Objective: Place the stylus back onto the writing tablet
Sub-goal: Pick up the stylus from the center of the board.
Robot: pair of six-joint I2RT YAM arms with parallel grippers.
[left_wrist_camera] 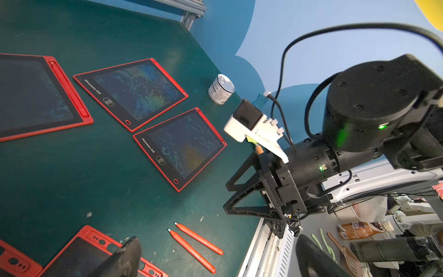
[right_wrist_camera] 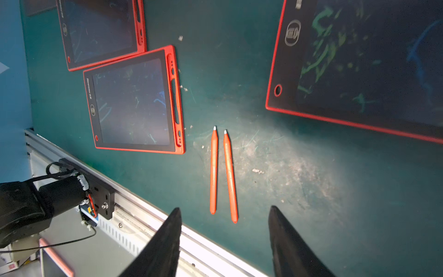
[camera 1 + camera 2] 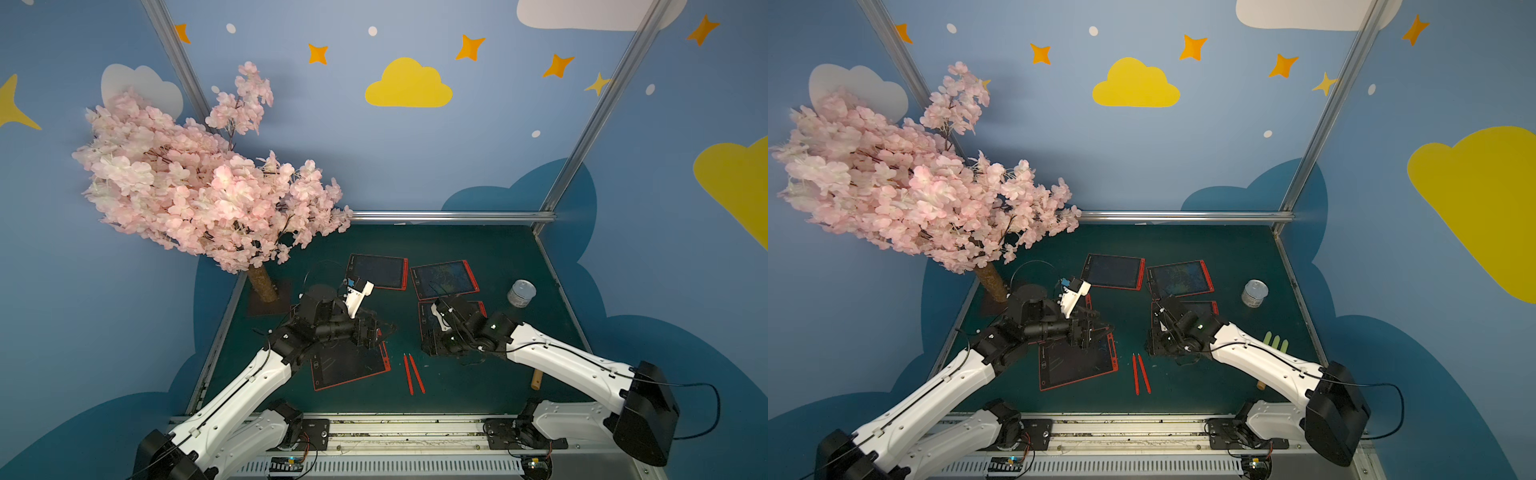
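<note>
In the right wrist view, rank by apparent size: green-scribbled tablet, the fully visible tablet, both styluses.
1. Red-framed tablet with green scribbles, cropped, nearest camera.
2. Fully visible red-framed tablet.
3. Two orange plastic styluses: alike, unranked.

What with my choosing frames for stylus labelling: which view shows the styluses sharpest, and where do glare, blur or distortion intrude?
Right wrist view: styluses sharp, a bright washed patch on the mat beside them, right gripper's fingers soft-edged. Left wrist view: styluses clear, left gripper's finger blurred. Both top views: styluses tiny, mat dim, frame posts straight.
</note>
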